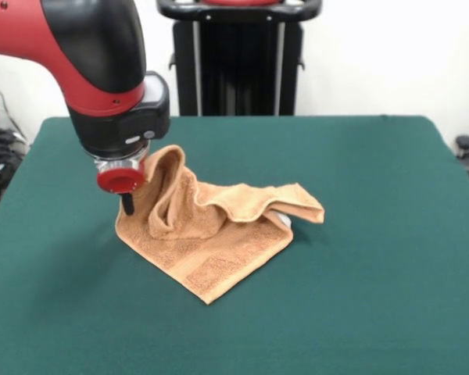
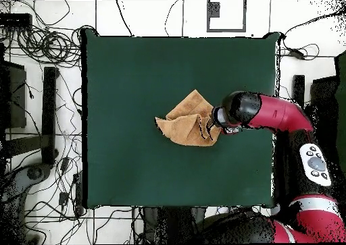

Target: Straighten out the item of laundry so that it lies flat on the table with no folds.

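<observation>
The item of laundry [image 1: 219, 246], an orange-tan towel, lies crumpled near the middle of the dark green table [image 1: 367, 258]. Its left part stands up in a tall ridge against my gripper [image 1: 130, 205]. Its right part is folded over into a loose flap, and only the front corner lies flat. My gripper hangs low at the towel's left edge and looks shut on the raised cloth, with one dark fingertip [image 1: 127, 206] showing. In the overhead view the gripper [image 2: 208, 126] sits at the towel's [image 2: 182, 124] right side, on the table [image 2: 135, 73].
The red arm [image 2: 274, 114] reaches in over the table's right edge in the overhead view. Green tabletop surrounds the towel on all sides. Cables and stands [image 2: 47, 114] lie on the floor beyond the table's edges.
</observation>
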Tool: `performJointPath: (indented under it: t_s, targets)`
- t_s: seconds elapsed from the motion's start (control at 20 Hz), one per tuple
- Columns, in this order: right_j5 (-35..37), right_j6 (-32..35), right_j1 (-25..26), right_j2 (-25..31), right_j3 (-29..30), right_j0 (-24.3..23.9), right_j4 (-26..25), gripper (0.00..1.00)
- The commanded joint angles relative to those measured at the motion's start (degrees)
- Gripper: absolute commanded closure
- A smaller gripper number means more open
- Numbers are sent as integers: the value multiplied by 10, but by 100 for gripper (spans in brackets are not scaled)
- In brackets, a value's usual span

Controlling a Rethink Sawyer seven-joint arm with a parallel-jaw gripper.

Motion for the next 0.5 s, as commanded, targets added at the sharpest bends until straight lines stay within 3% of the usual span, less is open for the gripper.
performJointPath:
  t_s: [0.05,0.5]
  targets:
    - [51,-168,22,62,0,6,-13,0]
    - [49,-174,22,58,-2,8,-11,0]
